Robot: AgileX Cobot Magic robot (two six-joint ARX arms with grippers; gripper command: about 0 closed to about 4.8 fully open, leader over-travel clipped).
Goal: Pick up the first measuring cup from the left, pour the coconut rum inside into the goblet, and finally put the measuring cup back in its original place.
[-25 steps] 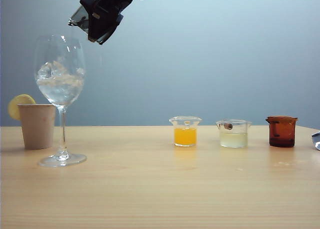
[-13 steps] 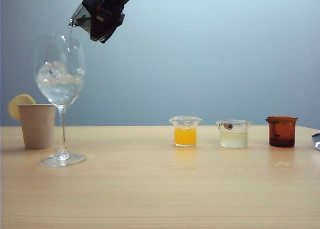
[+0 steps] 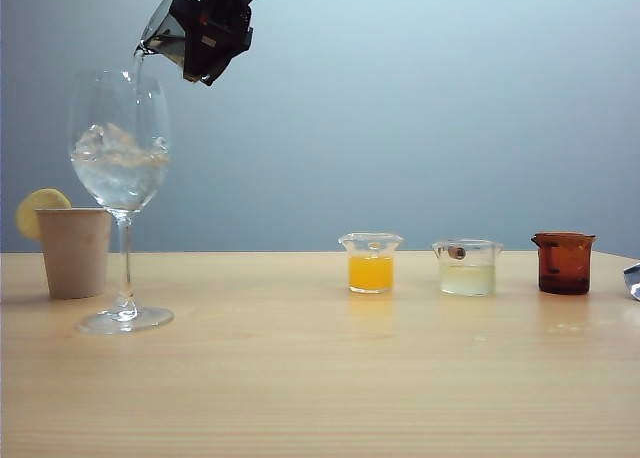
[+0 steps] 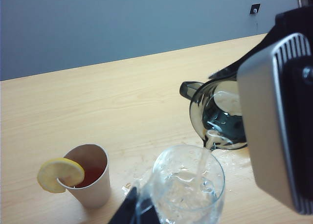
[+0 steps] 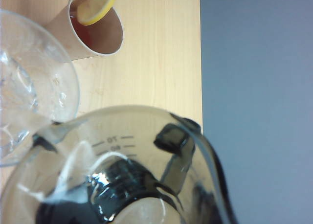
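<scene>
Exterior view shows the right gripper (image 3: 205,33) high at the upper left, above and a little to the right of the goblet (image 3: 120,168). It grasps the first measuring cup (image 3: 165,28), a small smoky glass beaker, tilted with its lip down toward the goblet's rim. A thin stream of coconut rum (image 3: 137,70) falls from the lip into the bowl, where clear liquid and ice sit. The goblet stands upright on the wooden table (image 3: 320,378), just beside a paper cup (image 3: 73,250) that has a lemon slice (image 3: 40,206) on its rim. Well apart, on the right half of the table, three other small cups stand in a row: one with orange liquid (image 3: 371,264), one with pale cloudy liquid (image 3: 467,268), and an amber-brown one (image 3: 564,263). In the left wrist view the tilted measuring cup (image 4: 217,117) hangs over the goblet's mouth (image 4: 188,182) and the stream (image 4: 203,158) runs down into it; the paper cup (image 4: 90,177) stands near. The left gripper (image 4: 137,212) shows only as a dark tip at the edge, and its jaws are shut on nothing. In the right wrist view the inside of the measuring cup (image 5: 122,170) fills the picture, with the goblet's rim (image 5: 39,87) and the paper cup (image 5: 93,33) beyond it.
</scene>
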